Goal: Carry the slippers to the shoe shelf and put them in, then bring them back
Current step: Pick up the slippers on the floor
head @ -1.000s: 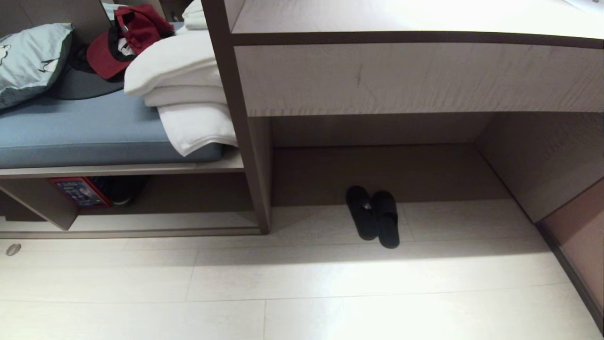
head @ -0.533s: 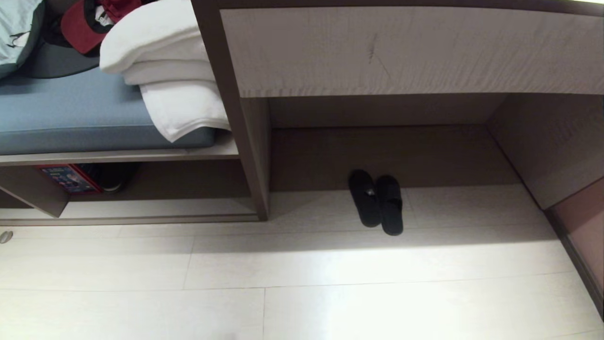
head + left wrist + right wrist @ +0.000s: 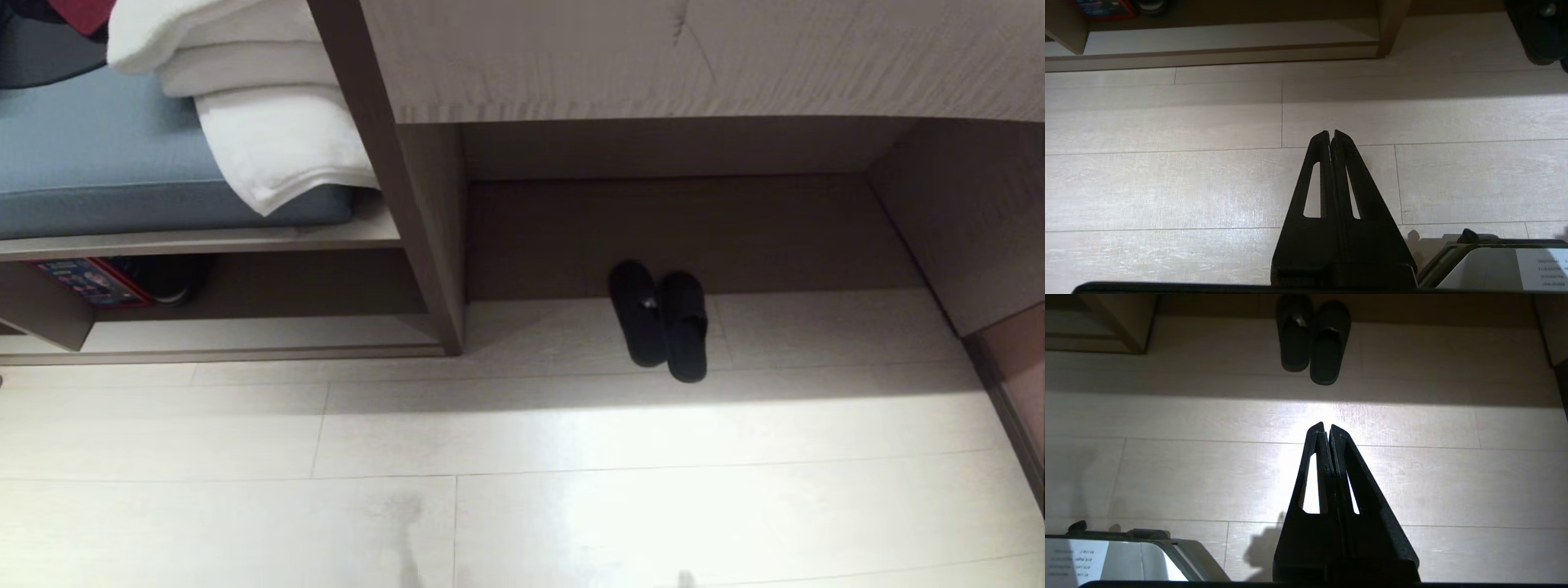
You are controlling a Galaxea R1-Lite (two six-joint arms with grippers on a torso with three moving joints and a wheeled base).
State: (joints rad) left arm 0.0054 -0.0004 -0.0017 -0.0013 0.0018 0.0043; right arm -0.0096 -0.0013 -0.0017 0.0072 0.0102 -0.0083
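Observation:
The pair of dark slippers (image 3: 661, 322) lies side by side on the pale floor, in the shadow at the mouth of the desk kneehole; the right wrist view shows the slippers (image 3: 1312, 339) too. The shoe shelf (image 3: 229, 327) is the low cubby under the bench, left of the slippers, and its pale base board (image 3: 1216, 38) shows in the left wrist view. My right gripper (image 3: 1327, 426) hangs shut over bare floor, well short of the slippers. My left gripper (image 3: 1330, 132) is shut and holds nothing. Neither arm shows in the head view.
A blue bench cushion (image 3: 122, 163) with folded white towels (image 3: 261, 106) sits above the cubby. A red box (image 3: 90, 282) and a dark round object (image 3: 167, 278) lie at the cubby's back left. A grey-brown upright panel (image 3: 416, 204) separates cubby and kneehole. A wall (image 3: 1004, 384) runs at the right.
The whole head view has slid upward as the camera tilted down: the desk top and most of the red cap have left the picture. The slippers have not moved on the floor.

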